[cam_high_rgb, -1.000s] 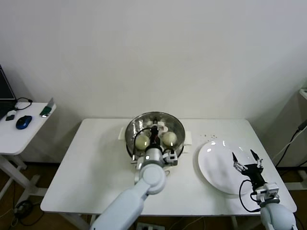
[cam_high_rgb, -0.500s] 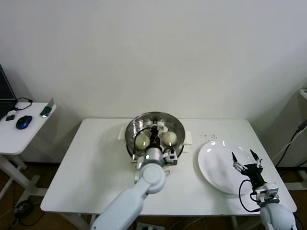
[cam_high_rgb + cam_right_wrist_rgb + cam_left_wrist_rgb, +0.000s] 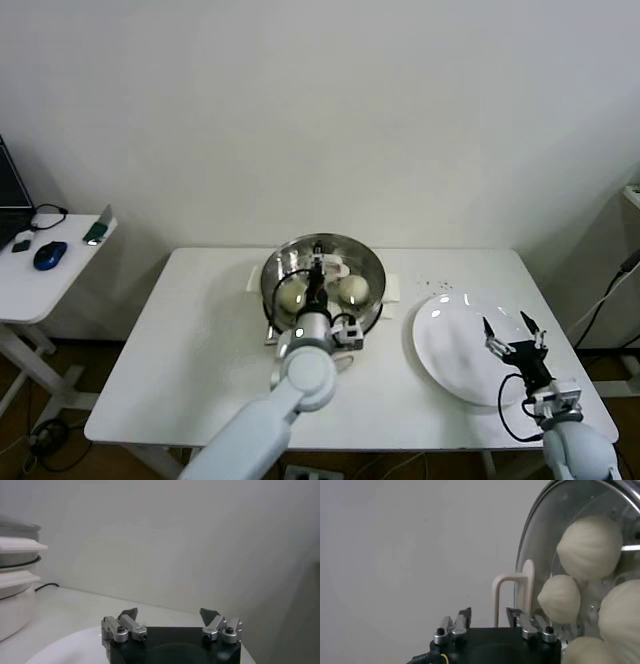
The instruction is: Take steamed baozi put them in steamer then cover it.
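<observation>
The steel steamer (image 3: 322, 268) stands at the table's back middle on its white base. The clear glass cover (image 3: 545, 540) lies on it, and its cream bar handle (image 3: 526, 592) shows in the left wrist view. Several cream-white baozi lie under the glass, such as one (image 3: 590, 545) and another (image 3: 560, 597); two show in the head view (image 3: 292, 294). My left gripper (image 3: 318, 272) hovers over the cover, and its own view (image 3: 489, 614) shows the jaws open, near the handle but not clamped on it. My right gripper (image 3: 508, 335) is open and empty above the white plate (image 3: 450, 340).
The bare white plate lies at the table's right. The steamer's white base (image 3: 15, 585) shows at the edge of the right wrist view. A side table with a blue mouse (image 3: 48, 254) stands far left. A white wall runs behind the table.
My left arm has shifted slightly left and the gripper has drawn a little away from the cover's handle. The right arm has not moved.
</observation>
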You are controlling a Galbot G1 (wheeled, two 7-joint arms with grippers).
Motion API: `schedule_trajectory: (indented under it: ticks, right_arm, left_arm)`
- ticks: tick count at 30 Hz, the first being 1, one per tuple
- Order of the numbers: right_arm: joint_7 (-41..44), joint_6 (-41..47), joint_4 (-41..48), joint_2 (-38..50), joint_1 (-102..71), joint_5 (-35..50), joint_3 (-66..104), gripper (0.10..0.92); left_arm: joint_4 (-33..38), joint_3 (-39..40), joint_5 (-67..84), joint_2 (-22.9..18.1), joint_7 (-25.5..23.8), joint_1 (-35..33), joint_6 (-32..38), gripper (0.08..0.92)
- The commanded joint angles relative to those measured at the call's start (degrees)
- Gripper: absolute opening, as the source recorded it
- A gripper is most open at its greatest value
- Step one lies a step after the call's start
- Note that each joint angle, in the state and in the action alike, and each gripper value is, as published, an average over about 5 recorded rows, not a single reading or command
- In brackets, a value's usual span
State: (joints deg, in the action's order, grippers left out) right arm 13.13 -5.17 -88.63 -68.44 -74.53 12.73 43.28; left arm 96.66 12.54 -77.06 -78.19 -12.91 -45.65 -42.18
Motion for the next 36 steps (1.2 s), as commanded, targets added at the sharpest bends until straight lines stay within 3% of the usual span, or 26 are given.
schedule_trajectory:
  ticks: [1,7,11,18,23,29,36]
  right_arm:
    - [0.55,5.34,-1.12,0.12,0.03,1.34,0.51,0.823]
    - [-0.21,6.16,-1.07,0.03,0.42,1.91,0.66,0.823]
    - [-0.24,6.12,-1.22,0.22,0.45,1.72,0.55,0.823]
    - [-0.08,5.32,-1.77,0.13,0.3,1.07,-0.25,0.823]
    - [0.22,4.74,-2.08,-0.2,0.02,0.5,-0.5,0.823]
    - [0.69,4.18,-3.19,-0.99,-0.69,0.21,-0.99,0.823]
    - [1.41,3.67,-5.16,-1.8,-1.65,0.26,-1.04,0.823]
  left_arm:
    - [12.06,0.07,3.23,4.46,-0.32,-3.34,-2.82,0.556]
    - [19.21,-1.92,6.59,8.05,0.16,-9.28,-2.82,0.729]
    - [23.17,-6.69,10.23,9.71,4.71,-14.87,-1.69,0.808]
    - [28.34,-21.99,27.66,11.31,17.26,-24.77,12.54,0.822]
    - [29.53,-36.94,43.58,8.79,22.14,-35.07,28.79,0.823]
    - [23.77,-49.55,67.06,3.61,22.81,-41.97,45.29,0.823]
    - [14.21,-54.98,82.52,1.62,19.74,-45.13,54.06,0.823]
